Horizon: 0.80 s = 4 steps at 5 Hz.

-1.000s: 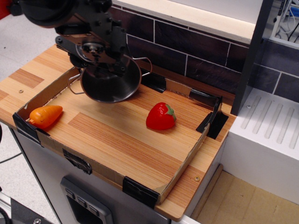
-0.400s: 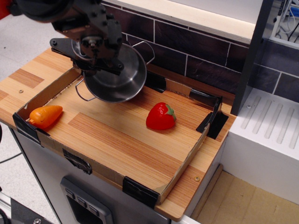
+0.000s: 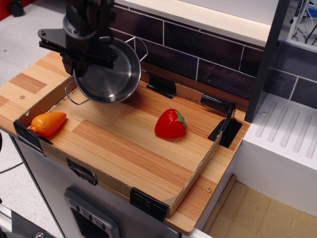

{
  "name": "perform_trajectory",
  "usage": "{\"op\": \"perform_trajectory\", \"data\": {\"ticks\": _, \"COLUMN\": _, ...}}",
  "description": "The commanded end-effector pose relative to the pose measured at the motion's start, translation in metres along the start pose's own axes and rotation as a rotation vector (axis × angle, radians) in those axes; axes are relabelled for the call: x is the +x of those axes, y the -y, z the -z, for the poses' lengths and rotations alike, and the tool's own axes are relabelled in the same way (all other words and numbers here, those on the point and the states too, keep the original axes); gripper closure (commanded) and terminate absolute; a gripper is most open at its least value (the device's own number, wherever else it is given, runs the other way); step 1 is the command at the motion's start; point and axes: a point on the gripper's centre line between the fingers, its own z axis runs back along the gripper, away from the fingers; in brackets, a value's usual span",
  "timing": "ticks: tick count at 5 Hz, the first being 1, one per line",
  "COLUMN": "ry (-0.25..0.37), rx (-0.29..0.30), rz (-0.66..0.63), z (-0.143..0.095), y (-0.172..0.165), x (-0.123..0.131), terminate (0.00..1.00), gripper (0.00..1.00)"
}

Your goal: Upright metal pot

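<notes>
While the gripper (image 3: 94, 47) is seen clamped on the rim of the metal pot (image 3: 106, 74), its fingertips are largely hidden behind its own black body, so the exact bite is judged rather than observed. The pot is held tilted above the back-left part of the cardboard-edged wooden tray (image 3: 198, 171), its open mouth turned toward the camera and somewhat upward; whether its lower edge touches the tray floor cannot be told. One wire loop handle (image 3: 74, 99) hangs at lower left, another shows at upper right. Thin polished steel is judged stiff, light and slippery, so a rim pinch is likely to pivot or slide during rotation; the rim wall offers the firmest hold, the handles being thin and springy. A toy strawberry (image 3: 171, 124) lies well apart at tray centre, a toy carrot (image 3: 48, 123) at the left corner.
</notes>
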Motion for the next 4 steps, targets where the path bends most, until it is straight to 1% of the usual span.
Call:
{"op": "perform_trajectory", "data": {"ticks": 1, "ry": -0.294, "rx": -0.090, "rz": -0.026, "z": 0.004, "y": -0.011, "x": 0.010, "terminate": 0.00, "gripper": 1.00}}
{"op": "perform_trajectory", "data": {"ticks": 2, "ry": -0.372, "rx": -0.108, "rz": -0.074, "z": 0.012, "y": -0.013, "x": 0.012, "terminate": 0.00, "gripper": 1.00}}
{"op": "perform_trajectory", "data": {"ticks": 3, "ry": -0.402, "rx": -0.108, "rz": -0.096, "z": 0.024, "y": -0.016, "x": 0.011, "terminate": 0.00, "gripper": 1.00}}
{"op": "perform_trajectory", "data": {"ticks": 4, "ry": -0.269, "rx": -0.114, "rz": -0.128, "z": 0.032, "y": -0.012, "x": 0.010, "terminate": 0.00, "gripper": 1.00}}
